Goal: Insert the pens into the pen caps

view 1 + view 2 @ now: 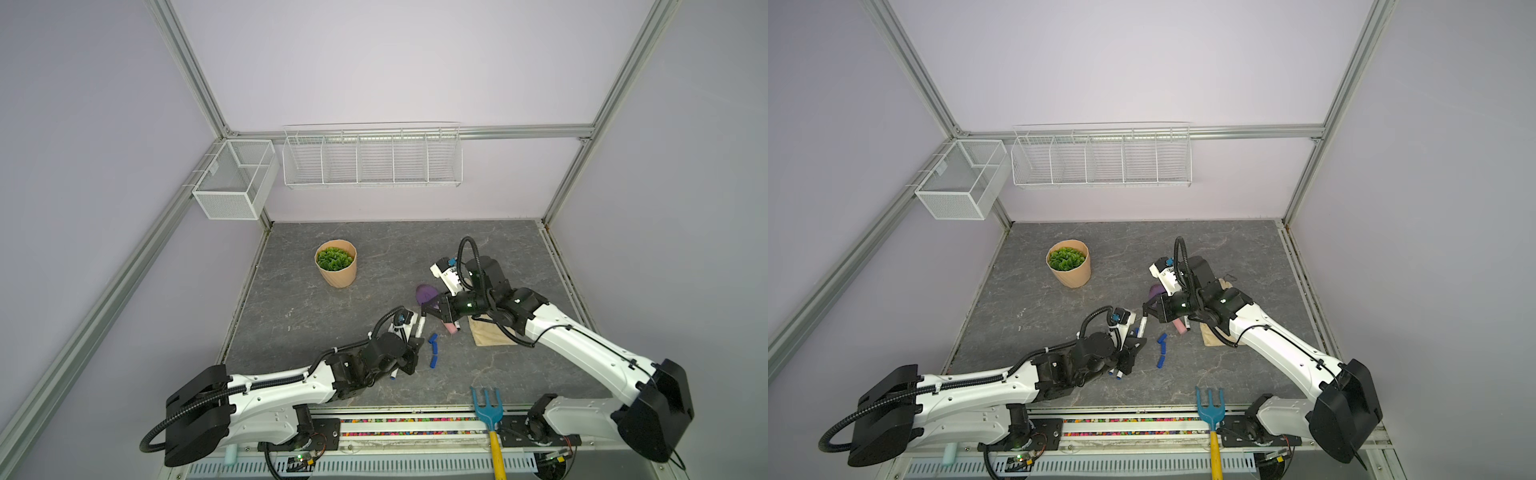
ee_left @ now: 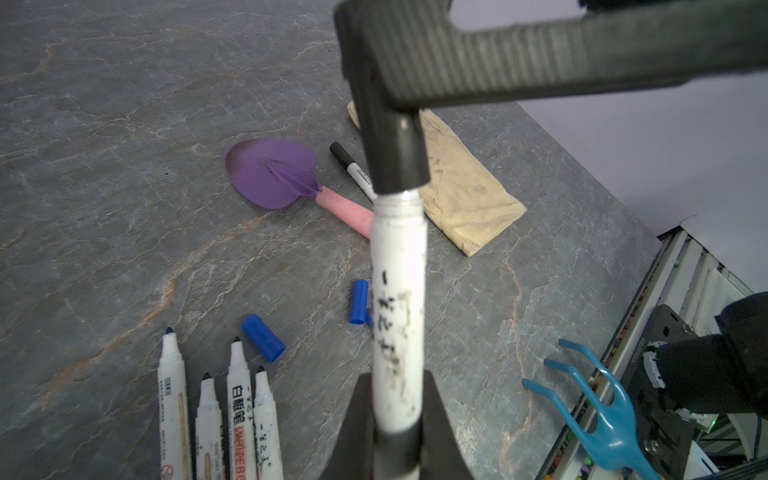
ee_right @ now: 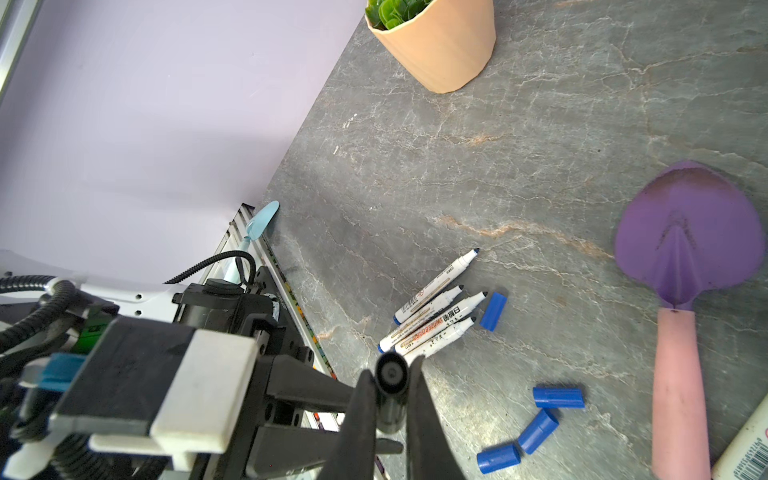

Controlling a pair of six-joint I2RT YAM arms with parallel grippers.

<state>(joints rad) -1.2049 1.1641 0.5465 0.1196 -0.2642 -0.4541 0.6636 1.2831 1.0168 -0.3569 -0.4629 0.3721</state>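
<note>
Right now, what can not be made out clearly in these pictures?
- Tip of the held pen: left wrist view, hidden inside the black cap.
- Four loose pens: both top views, mostly under the left arm.
- Barcoded pen: right wrist view, cut off by the frame edge.

the tabletop [image 1: 374,257] is a grey slab veined like marble. toward its far left stands a tan pot [image 1: 336,270] of green leaves. right of the middle a purple trowel [image 2: 272,174] with a pink handle lies flat, a black-capped pen [image 2: 353,168] just beside the handle and a folded beige cloth [image 2: 465,195] near that. nearer the front, four uncapped pens [image 3: 432,318] lie side by side, tips pointing the same way, with one blue cap [image 3: 493,305] just off their tips. three more blue caps [image 3: 538,424] lie close together in a loose line nearby. a blue rake [image 1: 487,405] rests across the front edge.
</note>
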